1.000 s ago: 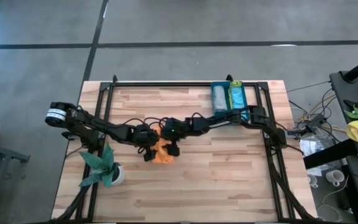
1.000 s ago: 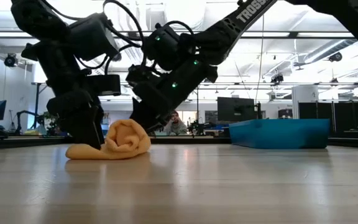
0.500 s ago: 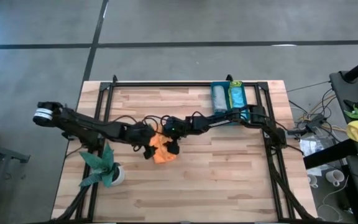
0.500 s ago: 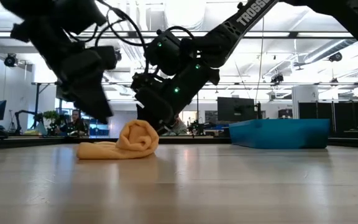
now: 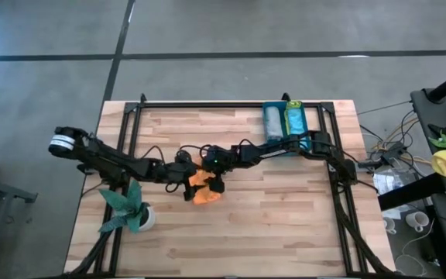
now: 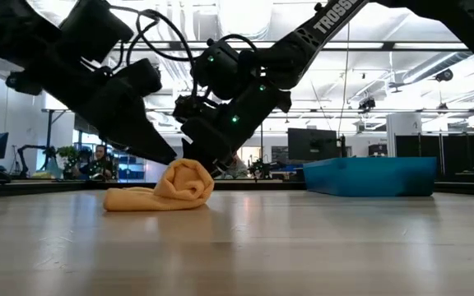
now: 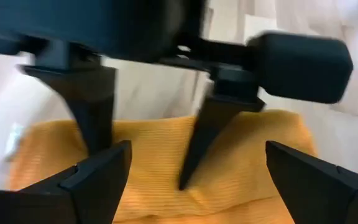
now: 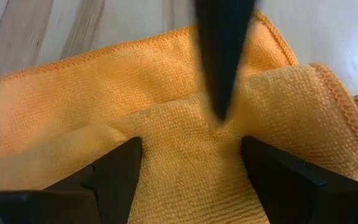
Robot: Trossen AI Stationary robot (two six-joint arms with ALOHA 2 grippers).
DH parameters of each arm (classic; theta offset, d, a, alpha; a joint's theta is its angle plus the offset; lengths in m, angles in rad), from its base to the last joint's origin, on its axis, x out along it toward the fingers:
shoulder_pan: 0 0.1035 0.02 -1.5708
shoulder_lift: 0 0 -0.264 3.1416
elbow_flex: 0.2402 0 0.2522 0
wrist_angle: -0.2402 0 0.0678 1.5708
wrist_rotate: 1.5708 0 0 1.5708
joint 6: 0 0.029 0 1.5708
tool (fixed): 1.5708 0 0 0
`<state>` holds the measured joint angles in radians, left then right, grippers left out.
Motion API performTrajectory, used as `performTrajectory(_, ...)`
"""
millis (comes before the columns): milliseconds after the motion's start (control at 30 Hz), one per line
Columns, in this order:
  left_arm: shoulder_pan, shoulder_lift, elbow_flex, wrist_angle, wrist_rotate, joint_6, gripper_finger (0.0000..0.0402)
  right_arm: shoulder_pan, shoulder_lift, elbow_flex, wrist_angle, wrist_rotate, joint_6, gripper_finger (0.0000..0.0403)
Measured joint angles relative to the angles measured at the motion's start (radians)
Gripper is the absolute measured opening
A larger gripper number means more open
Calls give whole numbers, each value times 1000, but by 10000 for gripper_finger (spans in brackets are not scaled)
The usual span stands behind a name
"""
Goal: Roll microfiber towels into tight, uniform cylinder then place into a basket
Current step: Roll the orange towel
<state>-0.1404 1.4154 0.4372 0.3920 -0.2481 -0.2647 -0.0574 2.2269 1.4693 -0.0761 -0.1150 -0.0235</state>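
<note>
Now both grippers, left [image 5: 186, 184] and right [image 5: 211, 183], flank orange towel [image 5: 200, 188] on counter [image 5: 285, 217]; fingers spread, pinching nothing, likely so half-made roll stays tight.

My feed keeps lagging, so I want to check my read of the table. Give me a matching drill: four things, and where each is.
Things:
1. orange towel
2. basket
3. plant
4. left gripper

Places:
A. far edge of the table, right of centre
B. mid-table, partly rolled
C. near the table's left edge
D. at the towel's left side

Pairs: 1-B, 2-A, 3-C, 4-D
</note>
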Motion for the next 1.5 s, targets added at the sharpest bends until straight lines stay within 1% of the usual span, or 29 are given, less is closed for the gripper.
performTrajectory(133,-27,86,23,29,-11,-16,352,0,0,0,0,0,-2,274)
performTrajectory(267,-24,180,23,59,-32,-17,352,0,-7,8,-15,0,-6,274)
performTrajectory(367,-23,228,26,71,-42,-11,352,1,-37,14,-55,0,-33,273)
performTrajectory(433,-25,250,25,71,-39,-10,352,1,-78,15,-112,-1,-40,271)
performTrajectory(500,-26,261,24,67,-34,-10,352,1,-121,9,-156,-23,-56,268)
performTrajectory(567,-25,261,23,62,-29,-9,352,6,-155,-6,-159,-67,-64,266)
performTrajectory(633,-25,252,23,60,-26,-9,352,20,-161,-17,-131,-101,-59,265)
performTrajectory(767,-25,229,23,54,-23,-7,352,57,-124,-21,-92,-106,-31,265)
performTrajectory(967,-25,170,19,10,-15,-6,352,80,-54,-22,-99,-104,-19,265)
performTrajectory(1267,-26,38,15,-60,-14,70,352,82,-50,-21,-97,-92,-21,265)
performTrajectory(1367,-26,18,11,-53,-15,64,352,83,-51,-16,-103,-91,-19,265)
performTrajectory(1500,-25,22,10,-49,-15,62,352,84,-64,15,-112,-89,15,265)
